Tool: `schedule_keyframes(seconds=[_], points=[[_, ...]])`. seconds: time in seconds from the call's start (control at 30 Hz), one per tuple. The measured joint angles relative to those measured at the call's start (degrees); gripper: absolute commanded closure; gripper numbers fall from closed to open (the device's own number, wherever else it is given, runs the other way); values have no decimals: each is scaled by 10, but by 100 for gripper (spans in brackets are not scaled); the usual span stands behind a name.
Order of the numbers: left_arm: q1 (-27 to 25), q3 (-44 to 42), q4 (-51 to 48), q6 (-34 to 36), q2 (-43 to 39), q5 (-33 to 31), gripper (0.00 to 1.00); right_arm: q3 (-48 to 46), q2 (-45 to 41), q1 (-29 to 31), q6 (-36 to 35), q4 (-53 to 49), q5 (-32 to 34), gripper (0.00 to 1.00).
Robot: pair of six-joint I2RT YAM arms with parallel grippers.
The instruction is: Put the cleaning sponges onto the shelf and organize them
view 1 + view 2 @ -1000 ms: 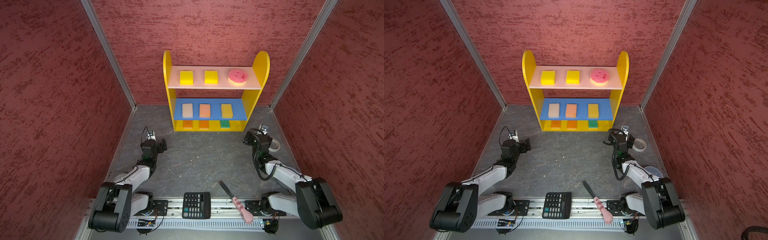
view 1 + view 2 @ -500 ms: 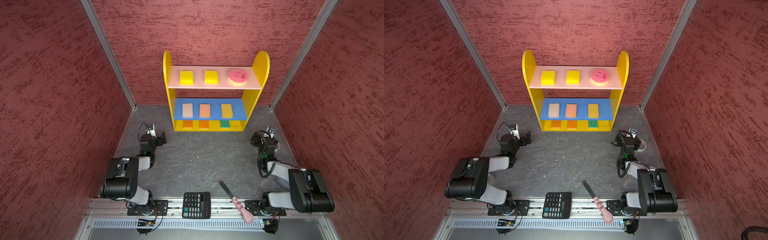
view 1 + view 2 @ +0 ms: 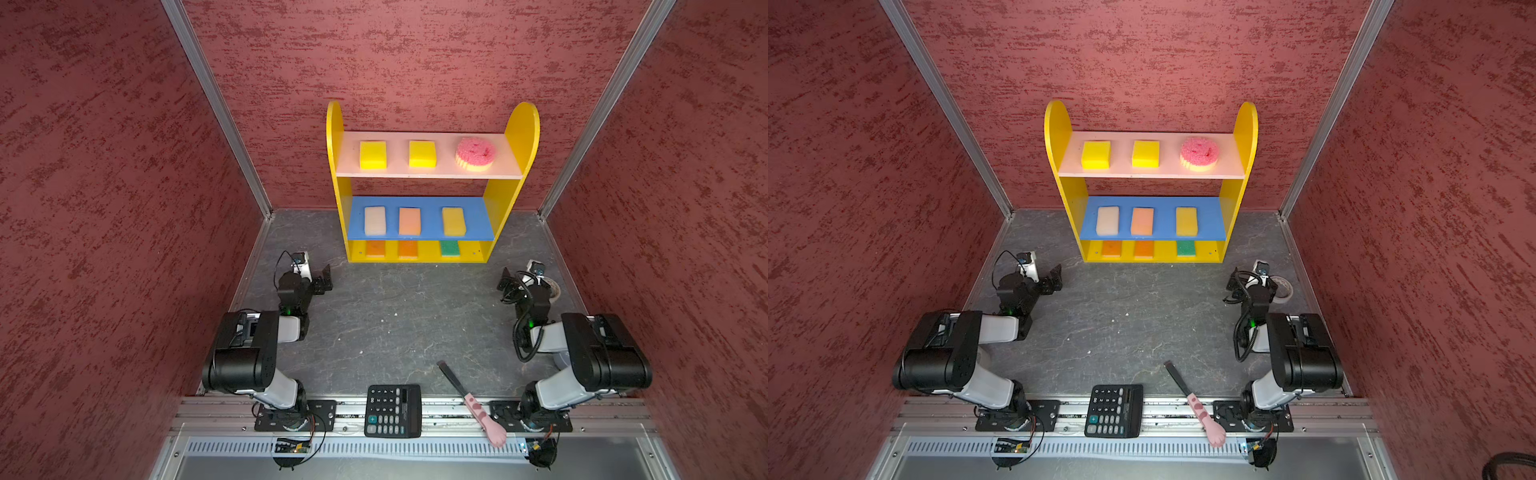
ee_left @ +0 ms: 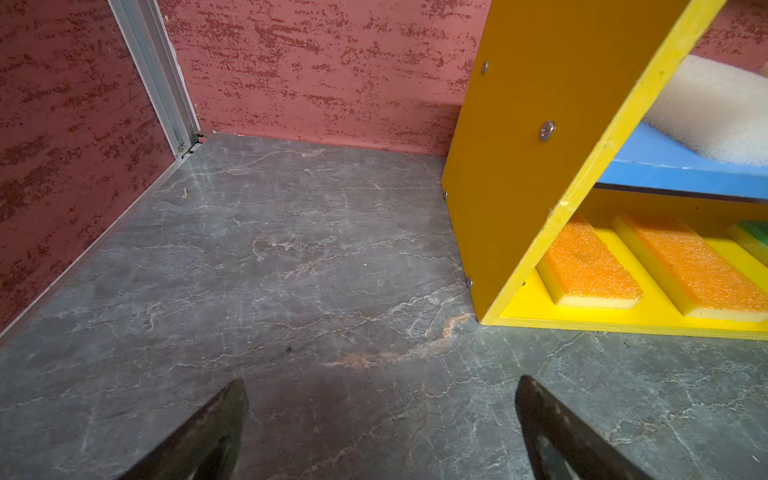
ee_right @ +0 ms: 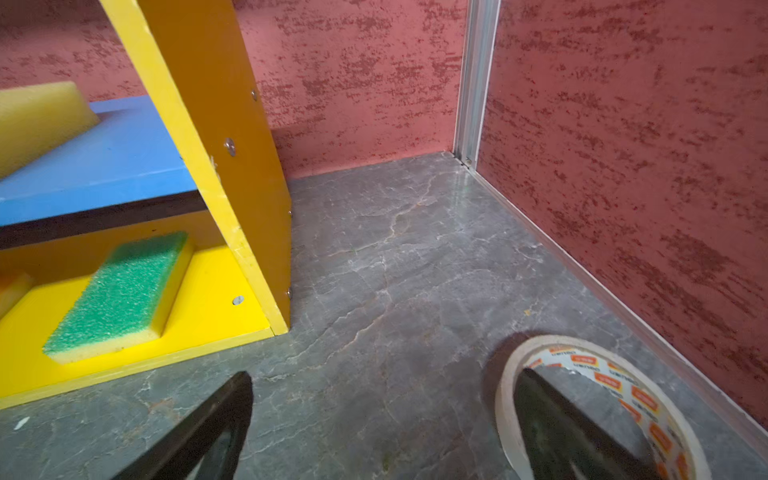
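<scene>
Both top views: shelf stands against the back wall, all nine cleaning sponges on it, three per board, spaced in rows. Top board: two yellow sponges, round pink sponge at the right end. Blue middle board: cream sponge, peach sponge, mustard sponge. Bottom board: two orange sponges, green sponge. Left gripper and right gripper sit low over the floor, each out in front of one lower shelf corner, well apart. Calculator and brush lie at the near edge; tape roll just beside the right gripper.

Left wrist: jaws spread wide, only bare floor between them, nothing gripped. Shelf side panel close ahead; orange sponges flat on the bottom board, cream sponge on the blue board above.

Right wrist: jaws spread wide, empty. One fingertip overlaps the tape roll's opening; contact cannot be told. Green sponge flat on the bottom board, near the side panel; mustard sponge above.
</scene>
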Motion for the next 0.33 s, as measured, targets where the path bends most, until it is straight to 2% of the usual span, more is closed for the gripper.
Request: schedule_keyframes(seconds=[0.33], points=[[0, 0, 0, 0, 0, 1, 1, 5, 0, -18, -11, 6, -76, 1]])
